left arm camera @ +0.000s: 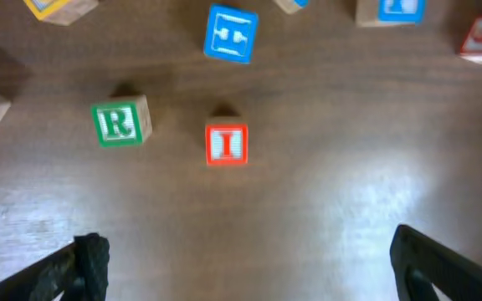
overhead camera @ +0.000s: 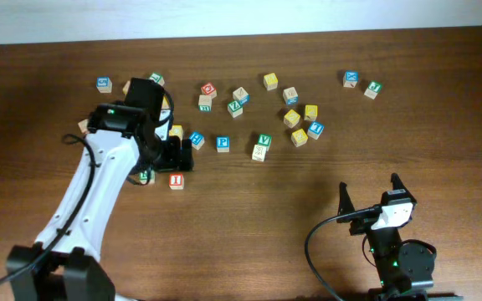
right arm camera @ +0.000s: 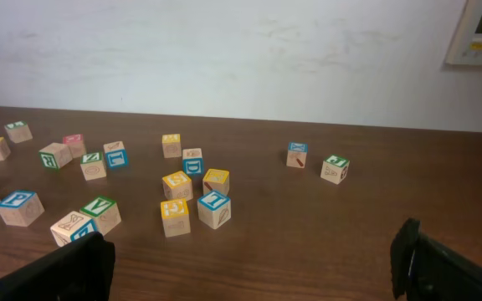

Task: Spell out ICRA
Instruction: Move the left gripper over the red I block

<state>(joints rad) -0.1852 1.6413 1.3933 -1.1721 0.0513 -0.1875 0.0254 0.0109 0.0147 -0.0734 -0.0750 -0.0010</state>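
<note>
Looking through the left wrist view, the red-framed "I" cube point(left arm camera: 226, 144) is seen ahead of the left gripper point(left arm camera: 248, 251), almost on the middle line between the two fingers, and it is not yet reached. The jaws are spread wide and nothing is held between them. The green-framed "R" cube point(left arm camera: 120, 123) is placed to one side of the "I" cube, apart from it, so room for one finger is judged to be there. In the overhead view the "I" cube point(overhead camera: 176, 180) is found just beside the left gripper point(overhead camera: 180, 155), at the near edge of the scattered cubes. The right gripper point(overhead camera: 369, 189) is seen well apart from all cubes, also open and empty. The left arm is therefore judged to be the nearer one. As a cube has no long axis, only a short advance and a descent are thought to be needed. The "C" and "A" cubes cannot be told with certainty.
</note>
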